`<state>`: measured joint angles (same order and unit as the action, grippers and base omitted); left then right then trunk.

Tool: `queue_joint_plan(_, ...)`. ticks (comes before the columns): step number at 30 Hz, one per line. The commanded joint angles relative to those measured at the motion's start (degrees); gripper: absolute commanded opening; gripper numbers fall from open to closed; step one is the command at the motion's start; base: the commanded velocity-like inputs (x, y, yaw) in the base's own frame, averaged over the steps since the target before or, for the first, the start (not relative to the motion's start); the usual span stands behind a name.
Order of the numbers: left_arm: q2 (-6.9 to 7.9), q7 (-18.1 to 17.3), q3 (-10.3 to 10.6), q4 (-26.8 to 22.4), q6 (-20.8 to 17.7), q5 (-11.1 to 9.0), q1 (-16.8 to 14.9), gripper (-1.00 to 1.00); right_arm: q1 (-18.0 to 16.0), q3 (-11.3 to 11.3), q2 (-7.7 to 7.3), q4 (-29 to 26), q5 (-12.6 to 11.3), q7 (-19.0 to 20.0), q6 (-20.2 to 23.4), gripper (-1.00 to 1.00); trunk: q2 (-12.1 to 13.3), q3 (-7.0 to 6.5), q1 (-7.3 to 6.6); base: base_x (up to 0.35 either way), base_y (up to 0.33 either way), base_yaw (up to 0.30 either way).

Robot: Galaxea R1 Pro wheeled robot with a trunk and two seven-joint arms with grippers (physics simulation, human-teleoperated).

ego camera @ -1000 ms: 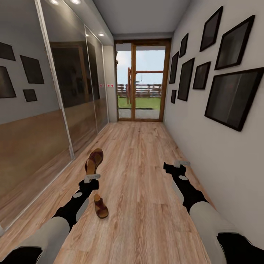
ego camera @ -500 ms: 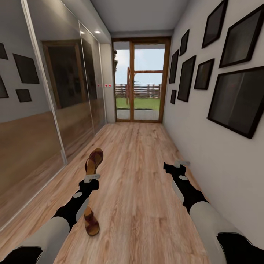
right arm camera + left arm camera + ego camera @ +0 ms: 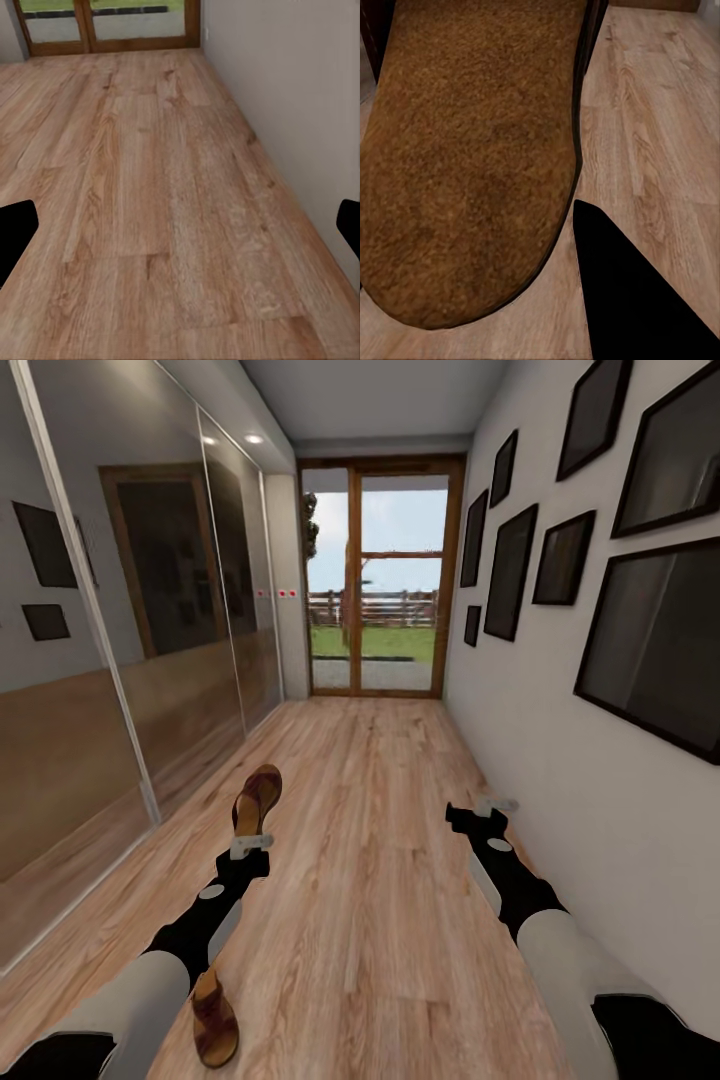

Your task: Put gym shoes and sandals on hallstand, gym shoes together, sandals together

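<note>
At left gripper (image 3: 250,847), jaws clamp one sandal (image 3: 257,800), held upright above the corridor floor (image 3: 390,880); second sandal (image 3: 214,1020) lies near left on the planks. Right gripper (image 3: 482,812) spread wide, empty. Carry step; next: find the rack.

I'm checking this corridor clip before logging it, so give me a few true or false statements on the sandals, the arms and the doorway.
1. The left tool holds a brown leather-look sandal above the light wood-plank floor. True.
2. The right tool grips a sandal. False: it is empty, fingers apart.
3. A second brown sandal lies on the floor beside the left arm. True.
4. Black picture frames hang on the white wall at the robot's right. True.
5. The glass door at the corridor's end shows a brick wall outside. False: grass, a fence and sky.
</note>
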<state>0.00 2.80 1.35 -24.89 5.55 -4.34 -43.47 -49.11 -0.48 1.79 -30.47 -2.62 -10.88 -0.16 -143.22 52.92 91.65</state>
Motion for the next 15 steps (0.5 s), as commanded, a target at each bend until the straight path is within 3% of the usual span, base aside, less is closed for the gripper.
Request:
queue_joint_plan(1,0.00,0.19,0.15,0.02,0.11,-0.23,-0.04,-1.00,-0.02,-0.04,0.03,-0.02,-0.28,-0.10,-0.02,1.00,-0.02,0.06,0.02,0.348,-0.142,0.000)
queue_joint_plan(15,-0.83,0.19,0.15,0.61,0.14,-0.23,-0.05,-1.00,-0.02,-0.04,0.04,-0.02,-0.28,-0.10,-0.02,1.00,-0.02,0.06,0.02,0.348,-0.152,0.000)
